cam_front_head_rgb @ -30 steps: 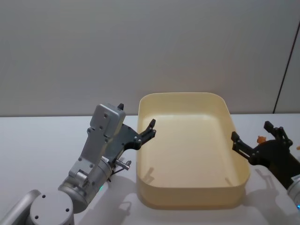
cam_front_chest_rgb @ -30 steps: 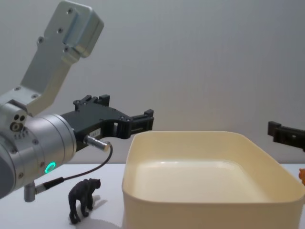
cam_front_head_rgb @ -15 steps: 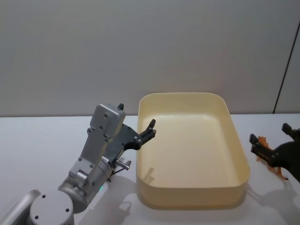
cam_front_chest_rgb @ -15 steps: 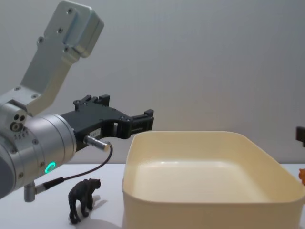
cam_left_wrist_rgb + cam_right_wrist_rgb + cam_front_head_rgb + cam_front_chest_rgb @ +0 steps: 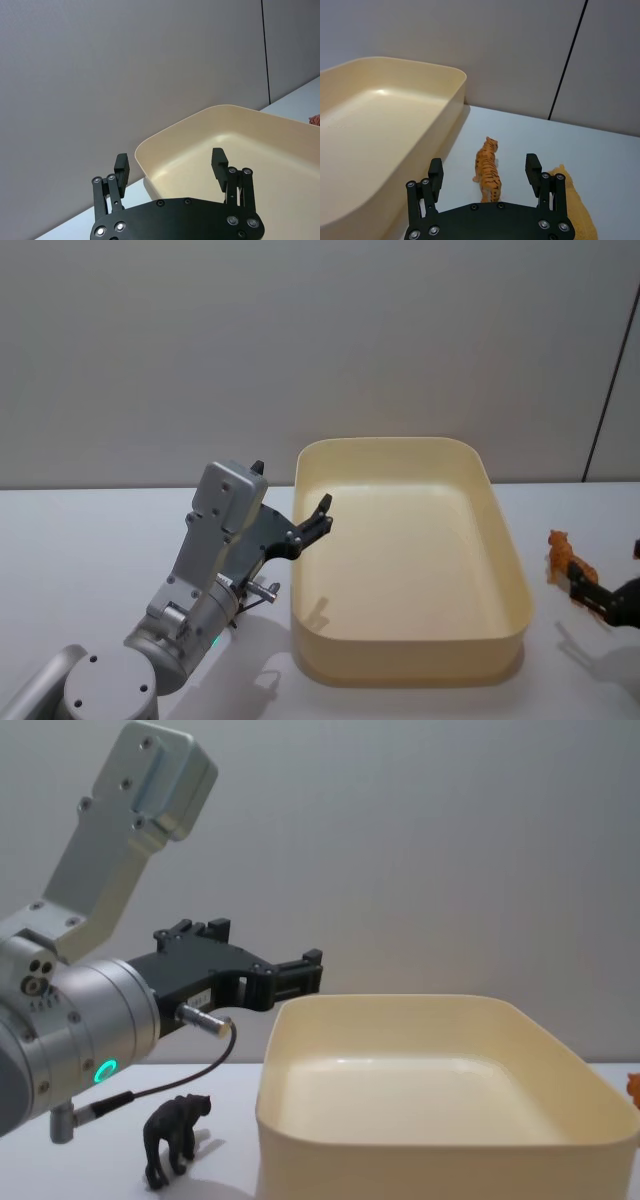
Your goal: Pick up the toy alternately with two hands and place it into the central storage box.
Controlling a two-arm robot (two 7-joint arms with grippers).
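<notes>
Head view: the central storage box point(image 5: 400, 446) sits empty — nothing placed yet. The right gripper point(image 5: 485, 164), spread wide, faces the orange tiger point(image 5: 565, 552); the left gripper point(image 5: 170, 159), also spread, hovers beside the box — the black animal point(image 5: 175, 1135) waits.

White table point(image 5: 80, 530); grey wall point(image 5: 300, 340) behind, dark vertical seam point(image 5: 608, 390).

One cream storage box point(image 5: 400, 455) on the worktop point(image 5: 100, 540). Toy animals, two for sure: one striped orange tiger point(image 5: 487, 167), one dark four-legged figure point(image 5: 175, 1135). One tan lump point(image 5: 575, 205) beside the tiger, maybe a third toy, hard to call. Two grippers: left gripper point(image 5: 170, 162), right gripper point(image 5: 485, 170), two fingers point(image 5: 219, 161) each.
</notes>
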